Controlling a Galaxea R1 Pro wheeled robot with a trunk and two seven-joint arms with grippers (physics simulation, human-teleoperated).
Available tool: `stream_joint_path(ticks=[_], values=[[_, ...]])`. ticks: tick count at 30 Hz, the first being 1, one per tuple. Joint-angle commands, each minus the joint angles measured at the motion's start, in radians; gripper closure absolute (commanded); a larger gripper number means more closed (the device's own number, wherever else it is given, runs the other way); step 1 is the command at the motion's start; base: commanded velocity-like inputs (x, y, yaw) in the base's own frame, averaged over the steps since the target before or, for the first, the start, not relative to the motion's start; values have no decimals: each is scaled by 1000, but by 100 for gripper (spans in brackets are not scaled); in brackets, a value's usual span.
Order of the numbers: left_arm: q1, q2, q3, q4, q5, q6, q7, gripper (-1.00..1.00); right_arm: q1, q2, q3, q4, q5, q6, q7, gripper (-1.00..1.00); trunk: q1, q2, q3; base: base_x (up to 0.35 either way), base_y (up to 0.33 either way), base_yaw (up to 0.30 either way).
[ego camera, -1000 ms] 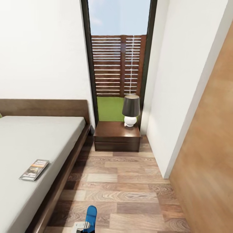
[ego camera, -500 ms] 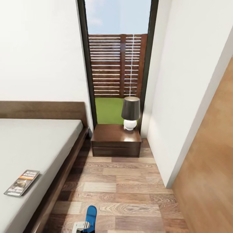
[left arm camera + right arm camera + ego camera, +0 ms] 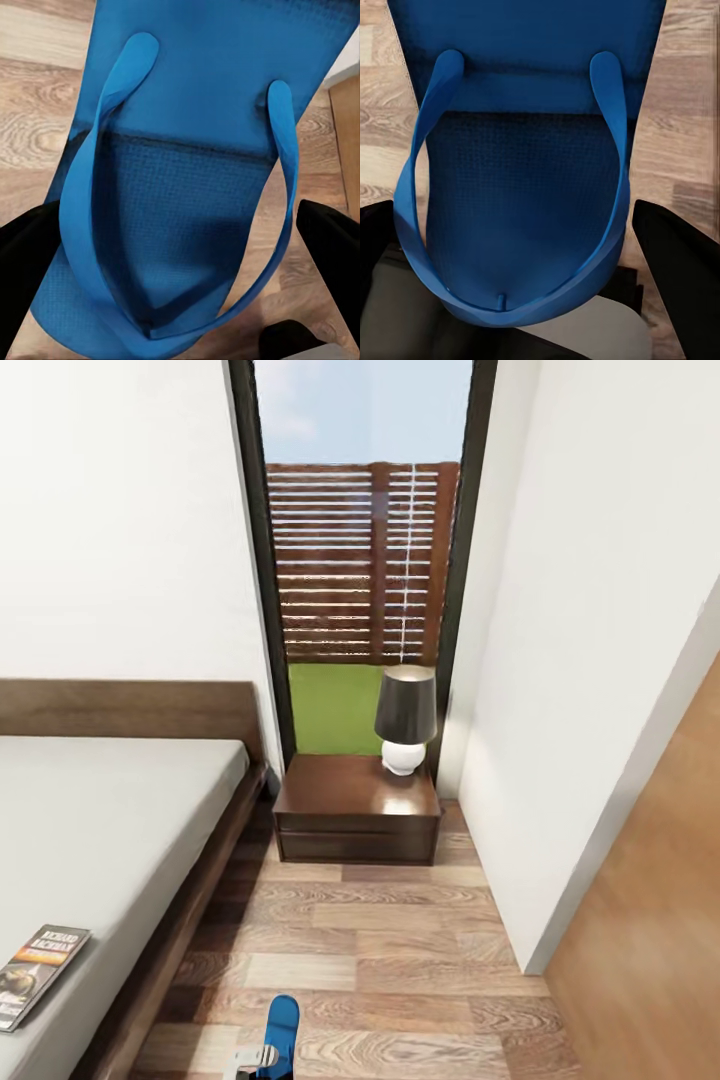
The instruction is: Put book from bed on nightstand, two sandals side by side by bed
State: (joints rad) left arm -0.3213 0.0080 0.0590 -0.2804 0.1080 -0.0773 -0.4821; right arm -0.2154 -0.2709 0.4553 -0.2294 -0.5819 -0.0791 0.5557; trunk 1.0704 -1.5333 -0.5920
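The bed [image 3: 110, 810] fills the left of the head view, its grey mattress bare but for the book [image 3: 38, 972], which lies flat at the near left edge of the picture, close to the mattress's right side. Beyond the foot of the headboard, at the far end of the plank floor [image 3: 390, 960], the nightstand [image 3: 357, 805] stands under the tall window [image 3: 365, 560]; a lamp [image 3: 405, 718] sits on its right rear corner and the rest of its top is bare.

At the near edge of the head view a blue sandal [image 3: 281, 1032] juts up over the floor.

In the left wrist view the left gripper [image 3: 180, 240] has its dark fingers [image 3: 30, 247] on either side of a sandal's [image 3: 187, 195] straps, seemingly clamped on them. The right gripper [image 3: 529, 247] likewise flanks the other sandal [image 3: 521, 187], apparently gripping it.
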Motion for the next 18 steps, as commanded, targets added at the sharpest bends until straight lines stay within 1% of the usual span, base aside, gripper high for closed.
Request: stream_joint_path(ticks=[1, 18], values=[[0, 0, 6, 1, 4, 1, -7, 100, -1, -1, 8, 1, -7, -5, 1, 100, 0, 0, -1, 301, -147, 0], [-1, 0, 7, 1, 4, 1, -7, 100, -1, -1, 8, 1, -7, -5, 3, 100, 0, 0, -1, 305, -111, 0]])
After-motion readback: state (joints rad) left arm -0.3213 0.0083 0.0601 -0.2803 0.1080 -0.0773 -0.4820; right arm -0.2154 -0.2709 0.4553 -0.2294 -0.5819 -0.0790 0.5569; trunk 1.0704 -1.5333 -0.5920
